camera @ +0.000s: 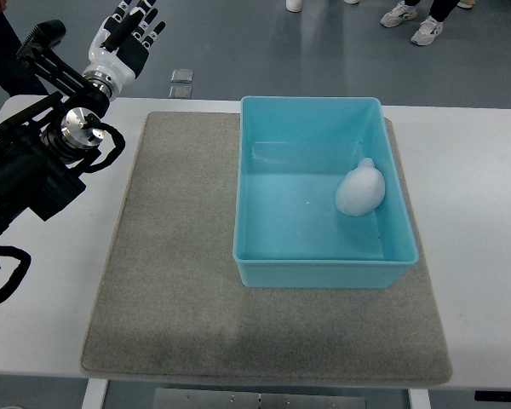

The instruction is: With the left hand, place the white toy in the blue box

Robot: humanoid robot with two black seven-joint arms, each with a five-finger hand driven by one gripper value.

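Observation:
The white toy [360, 189] is a rounded pear-like shape lying inside the blue box [260, 264], against its right wall. The box stands on the right half of a grey mat [170, 256]. My left hand [130, 36] is raised at the far left, beyond the table's back edge, well away from the box. Its fingers are spread and hold nothing. The black left arm [34, 170] runs down along the left edge. The right arm does not show.
The white table [477, 256] carries the mat. People's shoes [413, 21] stand on the floor beyond the back edge, and a dark trouser leg [0, 51] shows at the top left. Black cable loops [4, 277] hang near the left arm.

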